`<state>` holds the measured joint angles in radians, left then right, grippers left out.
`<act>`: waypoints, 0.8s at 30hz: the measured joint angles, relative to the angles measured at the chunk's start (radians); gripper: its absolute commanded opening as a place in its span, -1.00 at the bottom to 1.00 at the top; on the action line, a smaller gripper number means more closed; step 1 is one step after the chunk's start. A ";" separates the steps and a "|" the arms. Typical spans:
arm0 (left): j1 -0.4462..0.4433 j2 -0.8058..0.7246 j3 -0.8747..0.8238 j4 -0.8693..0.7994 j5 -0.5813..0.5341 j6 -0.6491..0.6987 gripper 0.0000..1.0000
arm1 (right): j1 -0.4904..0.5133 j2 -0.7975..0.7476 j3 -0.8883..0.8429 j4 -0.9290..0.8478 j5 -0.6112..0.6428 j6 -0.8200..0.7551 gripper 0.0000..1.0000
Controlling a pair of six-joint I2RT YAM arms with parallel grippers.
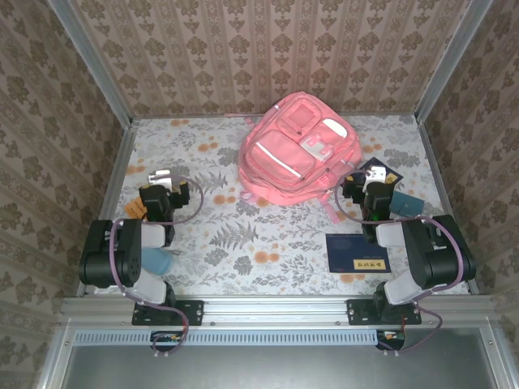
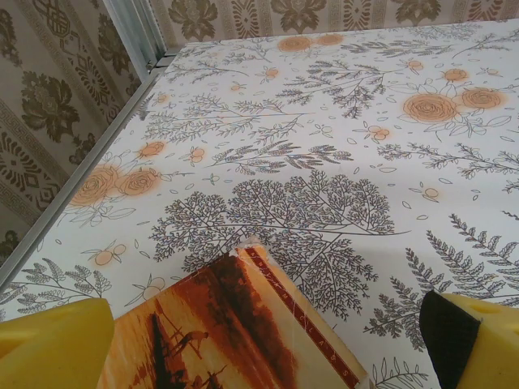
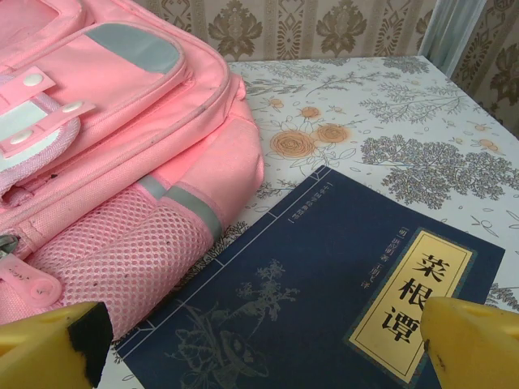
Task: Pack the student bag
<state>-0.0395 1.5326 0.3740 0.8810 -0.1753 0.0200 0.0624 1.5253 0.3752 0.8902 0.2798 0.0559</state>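
The student bag [image 1: 298, 150], a large pink backpack, lies at the back middle of the table, zip pockets facing up. My right gripper [image 1: 375, 185] hovers just right of the bag, open, above a dark-blue book with a yellow title label [image 3: 324, 284]. The bag's pink mesh side pocket [image 3: 122, 243] rests against that book's left edge. My left gripper [image 1: 162, 188] stands open at the left side of the table over an orange book with a sunset cover [image 2: 235, 324]. Its yellow fingertips [image 2: 49, 344] flank the book without touching it.
A flat dark-blue booklet [image 1: 357, 253] lies near the front right. There is a teal object [image 1: 405, 203] right of the right arm and a light-blue one [image 1: 154, 261] by the left arm's base. Patterned walls and metal rails [image 2: 73, 194] enclose the table.
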 measured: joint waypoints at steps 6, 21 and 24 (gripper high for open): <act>0.000 0.000 0.000 0.000 0.000 0.000 1.00 | 0.000 0.000 0.000 0.000 0.000 0.000 0.99; 0.000 0.000 0.000 0.000 0.015 0.000 1.00 | 0.000 0.000 0.000 0.000 0.000 0.000 0.99; 0.000 0.000 0.000 0.000 0.020 0.000 1.00 | 0.000 0.000 0.000 0.000 0.000 0.000 0.99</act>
<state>-0.0395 1.5322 0.3740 0.8810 -0.1551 0.0200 0.0624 1.5253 0.3752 0.8906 0.2798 0.0555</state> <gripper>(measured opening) 0.999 0.997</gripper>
